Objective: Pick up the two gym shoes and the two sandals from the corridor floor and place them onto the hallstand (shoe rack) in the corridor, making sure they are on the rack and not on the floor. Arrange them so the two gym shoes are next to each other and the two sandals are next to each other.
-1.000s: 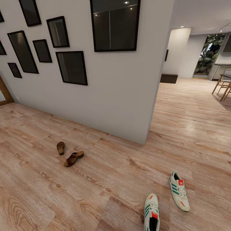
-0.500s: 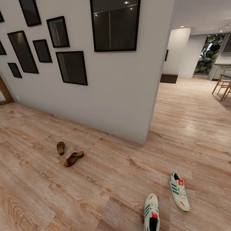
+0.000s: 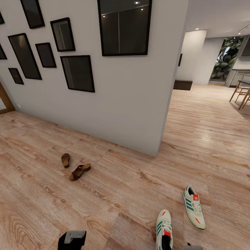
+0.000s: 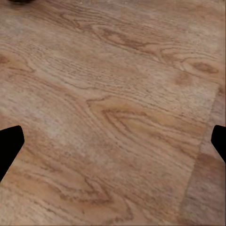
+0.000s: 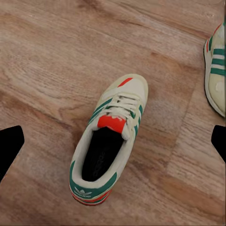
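Observation:
Two cream gym shoes with green stripes lie on the corridor floor [image 3: 132, 194] at the near right, one [image 3: 164, 230] closer to me and one [image 3: 193, 206] a little farther right. My right gripper [image 5: 113, 143] hangs open above the nearer gym shoe [image 5: 110, 146], its dark fingertips [image 5: 9, 146] wide apart; the other gym shoe [image 5: 215, 77] lies beside it. Two brown sandals [image 3: 65, 160] [image 3: 79, 171] lie apart at the left, near the wall. My left gripper [image 4: 113, 146] is open over bare planks. The hallstand is out of view.
A white wall [image 3: 132, 104] with several black frames ends in a corner [image 3: 158, 152] behind the shoes. Past it the floor opens to the right towards wooden chairs [image 3: 241, 92]. My left arm [image 3: 72, 239] and right arm [image 3: 192, 247] show at the bottom edge.
Both arms have risen into the bottom edge of the head view. The shoes and sandals have not moved.

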{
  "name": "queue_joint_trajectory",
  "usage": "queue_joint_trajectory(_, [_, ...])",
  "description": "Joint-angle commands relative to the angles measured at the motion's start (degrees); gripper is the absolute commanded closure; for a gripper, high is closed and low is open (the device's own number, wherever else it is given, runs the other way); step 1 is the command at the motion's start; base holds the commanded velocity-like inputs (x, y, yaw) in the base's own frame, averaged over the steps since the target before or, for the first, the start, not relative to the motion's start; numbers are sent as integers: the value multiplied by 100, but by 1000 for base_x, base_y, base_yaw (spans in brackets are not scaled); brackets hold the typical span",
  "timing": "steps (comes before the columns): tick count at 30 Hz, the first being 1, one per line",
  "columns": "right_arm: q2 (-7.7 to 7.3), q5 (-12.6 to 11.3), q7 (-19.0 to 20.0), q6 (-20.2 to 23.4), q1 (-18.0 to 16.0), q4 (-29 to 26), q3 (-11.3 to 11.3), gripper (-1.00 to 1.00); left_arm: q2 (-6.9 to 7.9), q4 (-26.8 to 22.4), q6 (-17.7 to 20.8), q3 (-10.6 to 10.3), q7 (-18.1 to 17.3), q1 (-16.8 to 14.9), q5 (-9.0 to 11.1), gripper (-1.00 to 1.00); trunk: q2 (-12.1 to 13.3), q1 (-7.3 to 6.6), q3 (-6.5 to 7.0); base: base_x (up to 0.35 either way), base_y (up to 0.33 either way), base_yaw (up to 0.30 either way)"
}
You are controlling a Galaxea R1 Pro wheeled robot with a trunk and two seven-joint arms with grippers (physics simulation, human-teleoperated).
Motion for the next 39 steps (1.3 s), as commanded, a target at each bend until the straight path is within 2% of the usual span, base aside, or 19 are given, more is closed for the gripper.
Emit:
queue_joint_trajectory(1, [0,0,-3,-13,-14,-63,-2,-100,1,6,53,-7,-9,-81,17,-100,-2,-1,-5,0,0,0])
queue_joint_trajectory(8, [0,-4,-4,55,-182,-282,-2,-100,-8,-25,614,-10,-86,-561,-2,-100,-2,-1,-5,0,0,0])
queue_joint_trajectory(14, [0,-8,-3,347,-379,-318,-2,-100,-8,-36,838,-7,-295,-799,-184,-100,-2,-1,-5,0,0,0])
queue_joint_trajectory(22, [23,-9,5,607,-467,-301,9,-100,-20,-40,857,-18,-402,-876,-352,-100,-2,-1,-5,0,0,0])
queue_joint_trajectory(39, [76,-32,-4,675,-489,-299,19,-100,7,-160,861,-11,-444,-899,-391,-100,-2,-1,-5,0,0,0])
